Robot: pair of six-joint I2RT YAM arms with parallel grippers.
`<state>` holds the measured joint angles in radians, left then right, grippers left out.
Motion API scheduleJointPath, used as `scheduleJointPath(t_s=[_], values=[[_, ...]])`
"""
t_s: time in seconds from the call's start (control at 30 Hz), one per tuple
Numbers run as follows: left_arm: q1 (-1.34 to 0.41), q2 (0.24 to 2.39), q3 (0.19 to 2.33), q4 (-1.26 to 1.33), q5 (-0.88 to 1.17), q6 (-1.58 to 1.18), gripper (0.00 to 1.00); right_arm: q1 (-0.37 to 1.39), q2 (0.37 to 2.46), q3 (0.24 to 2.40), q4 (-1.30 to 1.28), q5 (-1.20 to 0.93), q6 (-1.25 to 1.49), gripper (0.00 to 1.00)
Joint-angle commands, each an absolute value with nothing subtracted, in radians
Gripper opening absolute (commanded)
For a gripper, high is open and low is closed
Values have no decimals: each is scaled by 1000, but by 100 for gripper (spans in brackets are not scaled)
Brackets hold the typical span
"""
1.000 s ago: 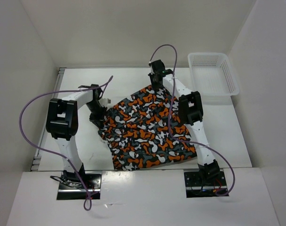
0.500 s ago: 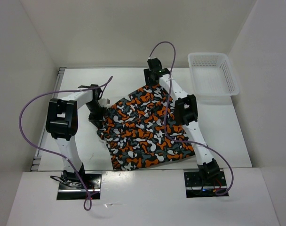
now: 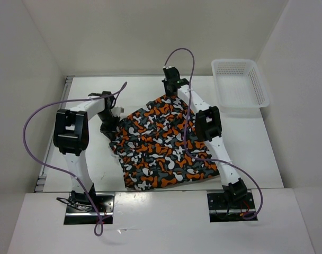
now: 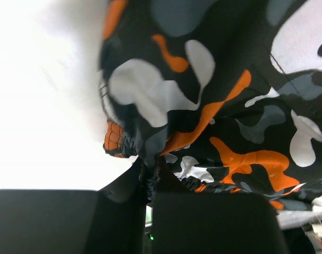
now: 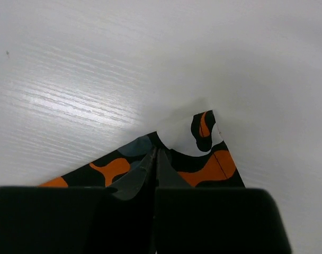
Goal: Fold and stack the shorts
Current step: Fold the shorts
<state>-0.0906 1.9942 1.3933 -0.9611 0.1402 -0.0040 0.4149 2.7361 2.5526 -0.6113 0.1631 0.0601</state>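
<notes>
as left end effector (image 4: pixel 149 172) and right end effector (image 5: pixel 155 154) pinch them, soft shorts (image 3: pixel 161 148) pucker.

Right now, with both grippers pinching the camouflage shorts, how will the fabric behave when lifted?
Probably floppy: the shorts lie wrinkled and bunch at the left gripper. Likely light: the right gripper pinches only a thin corner. They would probably sag between the grips.

The shorts (image 3: pixel 161 145) lie spread on the middle of the worktop (image 3: pixel 246 148), between the two arms. The left end effector (image 3: pixel 112 127) sits at their left edge, and the right end effector (image 3: pixel 170 87) at their far corner. The basket (image 3: pixel 244 110) stands far right, apart from the shorts.
</notes>
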Motion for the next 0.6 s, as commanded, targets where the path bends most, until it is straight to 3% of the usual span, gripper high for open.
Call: scheduleJointPath(t_s=[0.0, 0.03, 0.07, 0.1, 0.13, 0.17, 0.4, 0.57], values=[[-66, 2032, 1500, -930, 111, 0, 0, 419, 2755, 2559, -699, 219, 32, 0], [-66, 2042, 1517, -930, 100, 0, 0, 419, 2755, 2559, -689, 248, 32, 0], [-66, 2054, 1529, -930, 100, 0, 0, 419, 2755, 2559, -678, 273, 32, 7], [-66, 2054, 1538, -930, 100, 0, 0, 419, 2755, 2568, -678, 297, 41, 26], [-66, 2054, 1539, -930, 100, 0, 0, 419, 2755, 2586, -666, 311, 41, 57], [-66, 2054, 1539, -930, 89, 0, 0, 408, 2755, 2605, -666, 311, 41, 61], [-86, 2054, 1529, -948, 80, 0, 0, 408, 2830, 2704, -666, 301, 51, 72], [-86, 2063, 1529, -948, 89, 0, 0, 397, 2862, 2727, -690, 212, 40, 71]])
